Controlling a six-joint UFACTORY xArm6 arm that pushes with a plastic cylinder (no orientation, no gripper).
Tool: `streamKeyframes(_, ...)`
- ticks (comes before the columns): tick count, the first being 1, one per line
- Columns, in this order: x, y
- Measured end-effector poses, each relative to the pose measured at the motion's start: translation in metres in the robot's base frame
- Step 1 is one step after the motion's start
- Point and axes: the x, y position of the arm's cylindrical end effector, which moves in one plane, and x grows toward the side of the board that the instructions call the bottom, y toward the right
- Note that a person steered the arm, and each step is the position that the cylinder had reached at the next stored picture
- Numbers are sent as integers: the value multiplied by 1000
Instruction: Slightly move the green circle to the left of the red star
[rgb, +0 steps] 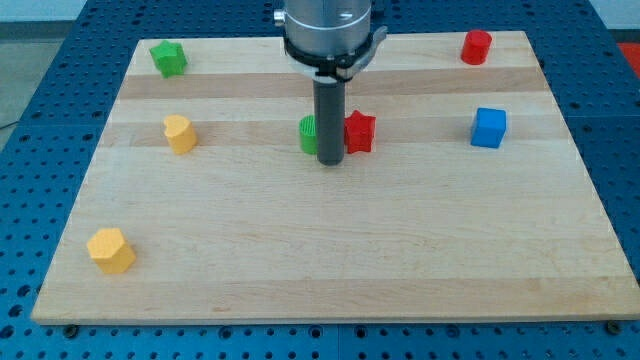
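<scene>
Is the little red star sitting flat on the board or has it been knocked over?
Flat. The red star shows its star-shaped top face squarely and rests level on the wooden board, just right of my tip.

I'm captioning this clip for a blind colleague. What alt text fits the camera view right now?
A dark rod's tip rests on a wooden board between a green circle on its left and a red star on its right. Scattered around are a green block, two yellow blocks, a blue cube and a red block.
</scene>
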Motion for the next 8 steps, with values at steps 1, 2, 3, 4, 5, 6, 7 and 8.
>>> streamKeyframes(1,29,-24)
streamKeyframes(2,29,-117)
streamKeyframes(3,34,-232)
streamKeyframes(4,55,-299)
streamKeyframes(5,108,-290)
streamKeyframes(6,156,-228)
streamKeyframes(7,133,-177)
streamKeyframes(8,86,-167)
